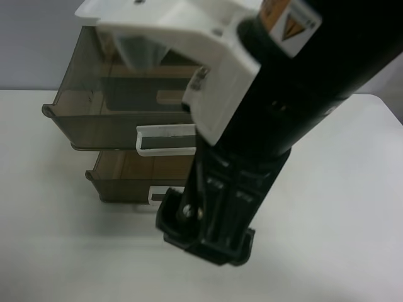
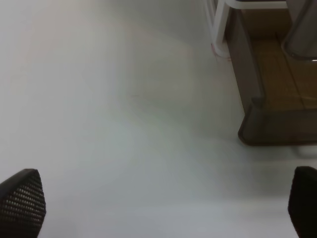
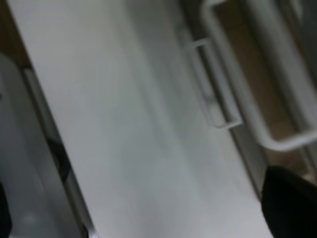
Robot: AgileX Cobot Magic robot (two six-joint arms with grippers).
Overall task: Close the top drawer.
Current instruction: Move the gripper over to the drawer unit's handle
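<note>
The top drawer (image 1: 94, 110), smoky-brown and translucent, stands pulled far out, its wide white loop handle (image 1: 165, 139) facing the front. The shallower middle drawer (image 1: 123, 176) below it is also out, with a small white handle (image 1: 162, 195). A black arm with a white bracket (image 1: 252, 126) covers the drawers' right part; its black fingers show at its lower end. The blurred right wrist view shows a thick white loop handle (image 3: 270, 144), a thinner one (image 3: 215, 89) and one dark finger (image 3: 290, 203). My left gripper (image 2: 163, 203) is open over the table, beside a brown drawer corner (image 2: 255, 121).
The cabinet stands on a white table (image 1: 327, 239) whose far edge meets a grey wall. The table edge and the floor show along one side of the right wrist view (image 3: 29, 148).
</note>
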